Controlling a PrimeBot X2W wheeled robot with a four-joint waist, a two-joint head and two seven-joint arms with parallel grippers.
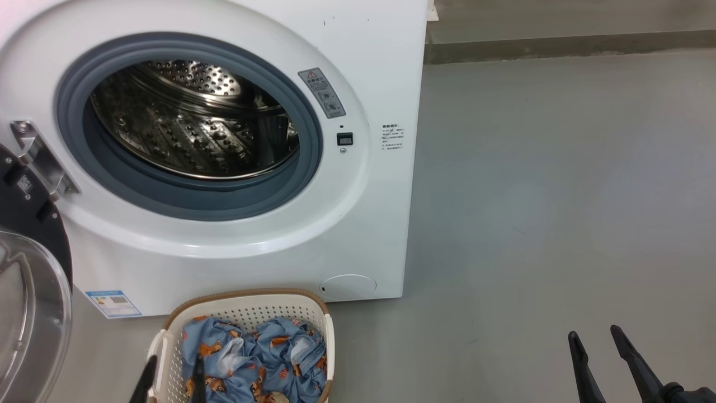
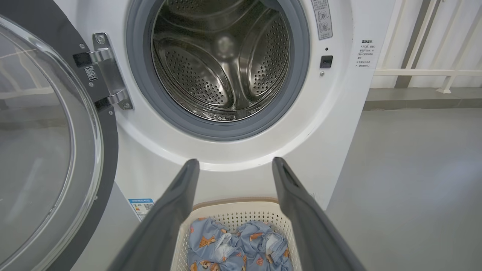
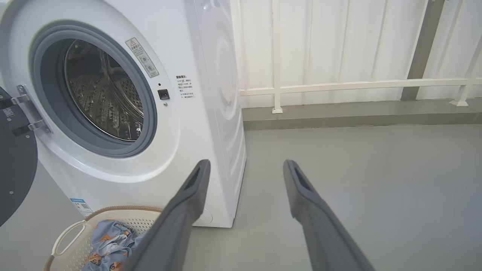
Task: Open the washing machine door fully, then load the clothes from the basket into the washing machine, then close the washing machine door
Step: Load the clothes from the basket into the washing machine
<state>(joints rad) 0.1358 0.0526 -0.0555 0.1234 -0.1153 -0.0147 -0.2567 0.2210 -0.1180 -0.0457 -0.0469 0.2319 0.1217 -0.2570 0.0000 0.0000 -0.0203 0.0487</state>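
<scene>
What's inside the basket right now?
The basket holds crumpled light-blue clothes printed with orange-brown bears, with some white showing. They cover the basket's floor, so anything lying under the top folds is hidden.

white washing machine [image 1: 358,224]; bear-printed blue clothes [image 1: 263,364]

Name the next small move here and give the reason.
Probably lower the left gripper straight into the basket onto the clothes and close. The washing machine door already stands wide open, the drum looks empty, and that open gripper hangs just above the basket.
</scene>
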